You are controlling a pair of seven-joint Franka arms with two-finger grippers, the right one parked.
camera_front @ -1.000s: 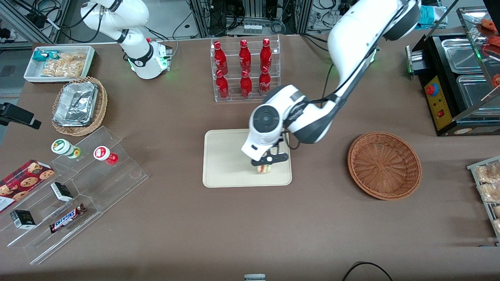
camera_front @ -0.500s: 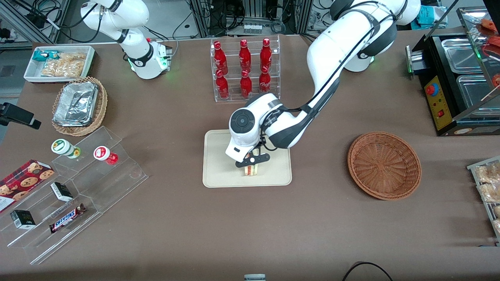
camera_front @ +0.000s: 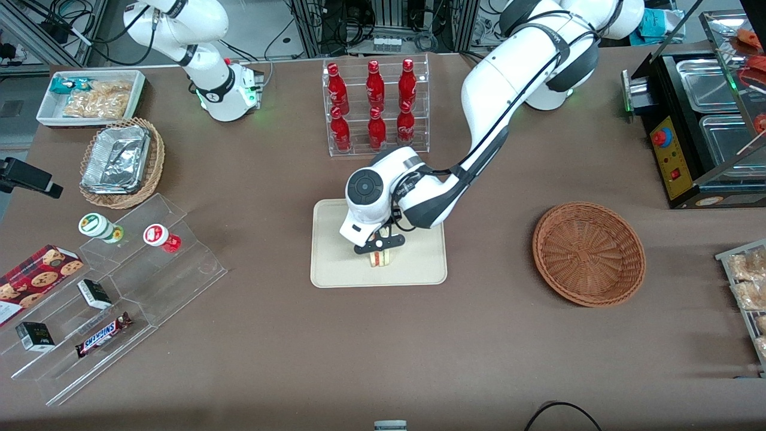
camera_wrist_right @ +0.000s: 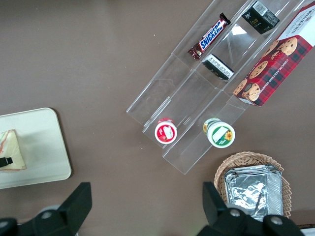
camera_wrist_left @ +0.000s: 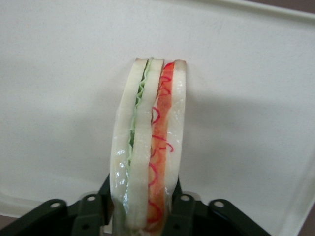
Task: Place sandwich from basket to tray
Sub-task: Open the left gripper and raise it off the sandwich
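The left arm's gripper [camera_front: 379, 244], clamped on the small triangular white-bread sandwich [camera_front: 380, 258], has carried it further over the flat cream plastic tray [camera_front: 335, 263] directly beneath in the past second. The empty reddish-brown woven wicker basket [camera_front: 589, 252] sits well apart; only lowering and release seemingly remain.

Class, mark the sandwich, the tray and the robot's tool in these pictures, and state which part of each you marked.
sandwich [camera_wrist_left: 150, 147]: left wrist view, cut side showing the filling layers.
tray [camera_front: 335, 263]: front view, bare floor of the tray.
tool [camera_front: 378, 251]: front view, between its fingertips, shut on the sandwich over the tray.
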